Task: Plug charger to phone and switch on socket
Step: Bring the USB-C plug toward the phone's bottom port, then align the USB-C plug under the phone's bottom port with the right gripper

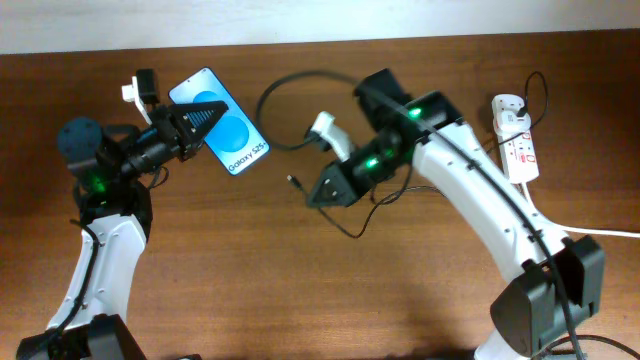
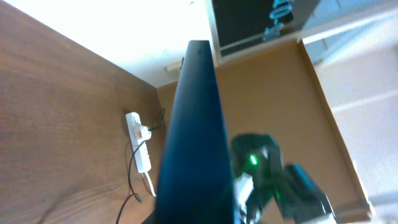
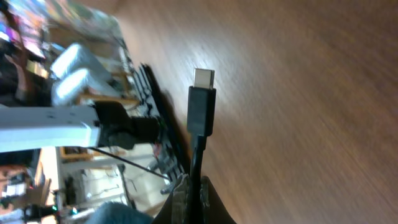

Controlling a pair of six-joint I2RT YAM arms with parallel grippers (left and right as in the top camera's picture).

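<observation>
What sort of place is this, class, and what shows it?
Probably a robotics lab or workshop: robot arms work at a wooden table, with a phone, charger and socket set out for testing. Blurred, cluttered shelves show behind.

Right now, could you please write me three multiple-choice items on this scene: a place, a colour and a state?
1. Where does the socket lie? A beside the left arm; B beside the right arm; C mid-table.
2. What colour is the phone screen? A red; B light blue; C green.
3. The charger plug is: A in the phone; B loose on the table; C held unplugged in the right gripper.
Answers: B, overhead shows it there; B, seen from overhead; C, the right wrist view shows its bare tip.
</observation>
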